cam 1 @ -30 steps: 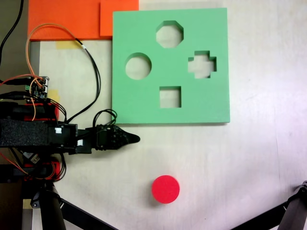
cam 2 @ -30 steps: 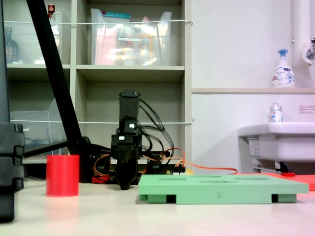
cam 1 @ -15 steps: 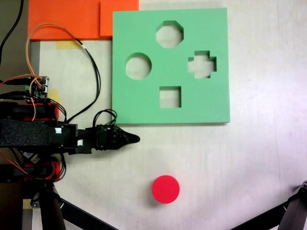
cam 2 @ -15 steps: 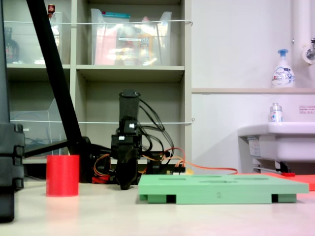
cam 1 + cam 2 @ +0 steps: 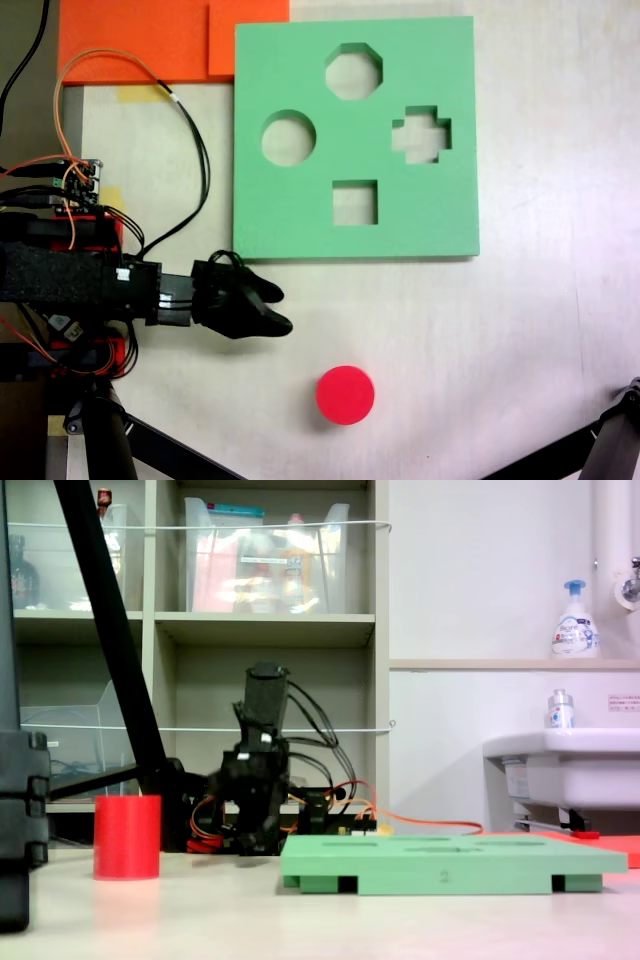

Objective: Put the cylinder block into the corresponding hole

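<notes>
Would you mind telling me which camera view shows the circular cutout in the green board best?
The first exterior view: looking straight down, it shows the circular cutout whole and empty. The second exterior view sees the green board edge-on, so its cutouts are thin slivers.

orange foam sheets [image 5: 150, 38] top-left, first exterior view | soap bottle [image 5: 575, 622] above sink [image 5: 560, 765], second exterior view

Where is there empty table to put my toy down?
Bare table lies to the first exterior view's right of the green board and of the red cylinder. It is crowded at that view's left, with the arm, wires and open tool.
</notes>
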Motion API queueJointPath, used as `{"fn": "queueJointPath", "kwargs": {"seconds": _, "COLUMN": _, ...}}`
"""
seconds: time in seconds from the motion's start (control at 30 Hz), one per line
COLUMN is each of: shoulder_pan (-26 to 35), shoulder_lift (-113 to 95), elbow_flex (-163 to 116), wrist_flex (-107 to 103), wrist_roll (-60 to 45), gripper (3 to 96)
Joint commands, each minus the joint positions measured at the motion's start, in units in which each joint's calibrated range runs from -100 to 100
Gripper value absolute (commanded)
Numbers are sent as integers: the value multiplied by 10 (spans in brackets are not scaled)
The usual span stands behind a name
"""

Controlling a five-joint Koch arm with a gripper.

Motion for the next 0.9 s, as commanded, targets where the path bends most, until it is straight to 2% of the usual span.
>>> {"fn": "queueJointPath", "kwargs": {"seconds": 0.03, "shoulder_pan": -3, "shoulder_lift": -7, "elbow_flex": -10, "wrist_flex": 192, "wrist_roll": 119, "gripper": 514}}
{"fn": "queueJointPath", "kwargs": {"seconds": 0.3, "shoulder_pan": -26, "shoulder_lift": -7, "elbow_flex": -10, "wrist_flex": 288, "wrist_roll": 274, "gripper": 527}}
{"fn": "queueJointPath", "kwargs": {"seconds": 0.53, "shoulder_pan": -43, "shoulder_lift": -7, "elbow_flex": -10, "wrist_flex": 306, "wrist_roll": 294, "gripper": 764}}
{"fn": "queueJointPath", "kwargs": {"seconds": 0.6, "shoulder_pan": -50, "shoulder_lift": 91, "elbow_flex": -10, "wrist_flex": 386, "wrist_roll": 294, "gripper": 815}}
{"fn": "queueJointPath", "kwargs": {"seconds": 0.67, "shoulder_pan": -56, "shoulder_lift": 271, "elbow_flex": -10, "wrist_flex": 541, "wrist_roll": 295, "gripper": 825}}
{"fn": "queueJointPath", "kwargs": {"seconds": 0.73, "shoulder_pan": -59, "shoulder_lift": 503, "elbow_flex": 15, "wrist_flex": 691, "wrist_roll": 299, "gripper": 913}}
{"fn": "queueJointPath", "kwargs": {"seconds": 0.77, "shoulder_pan": -59, "shoulder_lift": 566, "elbow_flex": 32, "wrist_flex": 726, "wrist_roll": 303, "gripper": 952}}
{"fn": "queueJointPath", "kwargs": {"seconds": 0.9, "shoulder_pan": -66, "shoulder_lift": 672, "elbow_flex": 81, "wrist_flex": 726, "wrist_roll": 305, "gripper": 954}}
